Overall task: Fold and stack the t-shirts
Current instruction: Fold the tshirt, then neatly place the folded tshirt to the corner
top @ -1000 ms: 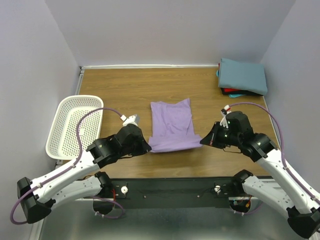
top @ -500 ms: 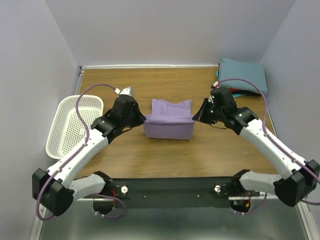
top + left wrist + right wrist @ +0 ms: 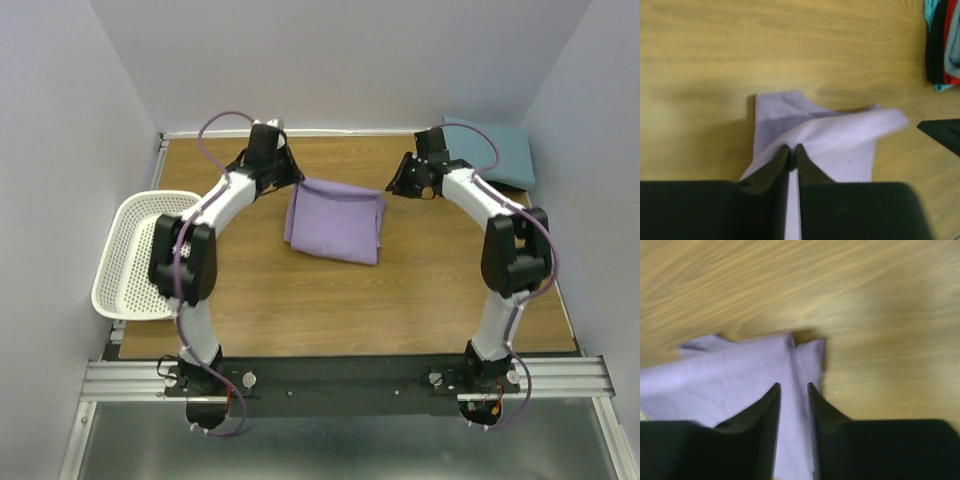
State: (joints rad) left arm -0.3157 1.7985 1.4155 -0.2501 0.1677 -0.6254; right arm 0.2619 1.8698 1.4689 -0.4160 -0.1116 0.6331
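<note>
Upper-centre on wood-grain table (image 3: 300,300), soft lavender cloth t-shirt (image 3: 335,222) lies folded, a rumpled rectangle. L gripper (image 3: 792,148): slit only, at raised fold, grip unclear. R gripper (image 3: 792,386): narrowly parted over shirt corner.

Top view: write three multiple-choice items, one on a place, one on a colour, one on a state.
1. The basket sits at the table's:
A. left side
B. far right corner
C. centre

2. The topmost corner shirt is:
A. red
B. teal
C. white

3. The purple shirt is:
A. in the air
B. in the basket
C. folded on the table

Answers: A, it lies by the left wall; B, teal cloth shows on top; C, it lies doubled mid-table.
</note>
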